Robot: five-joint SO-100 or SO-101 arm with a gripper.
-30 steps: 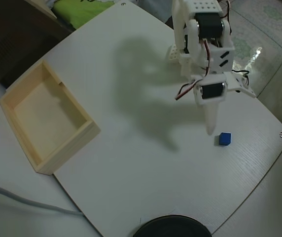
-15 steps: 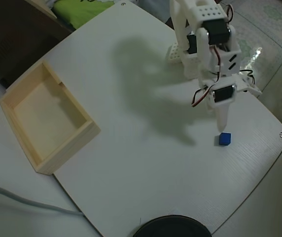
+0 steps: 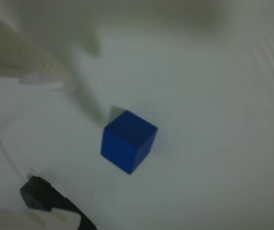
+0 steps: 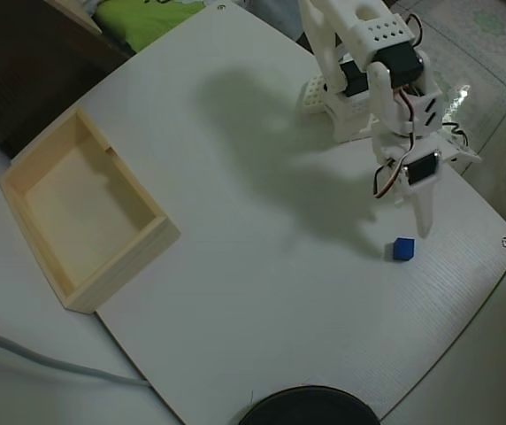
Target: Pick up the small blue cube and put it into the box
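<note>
The small blue cube (image 4: 402, 249) sits alone on the white table at the right in the overhead view. The wrist view shows the cube (image 3: 129, 141) close up at the centre. My gripper (image 4: 425, 228) hangs point-down just up and right of the cube, its tip a short gap from it. Only one white pointed finger shows from above. A blurred white finger (image 3: 86, 91) reaches in from the upper left of the wrist view and ends just short of the cube. Nothing is held. The box (image 4: 158, 239), a pale wooden tray, lies at the far left and is empty.
The arm's base with a white perforated block (image 4: 313, 95) stands at the top right. A black round object (image 4: 310, 409) pokes in at the bottom edge. The table's curved right edge (image 4: 492, 283) runs close to the cube. A grey cable (image 4: 49, 365) lies at the lower left.
The arm has swung to the right. Its fingertip went from left of and above the cube, across its top, to its upper right side. The cube and the box have stayed put.
</note>
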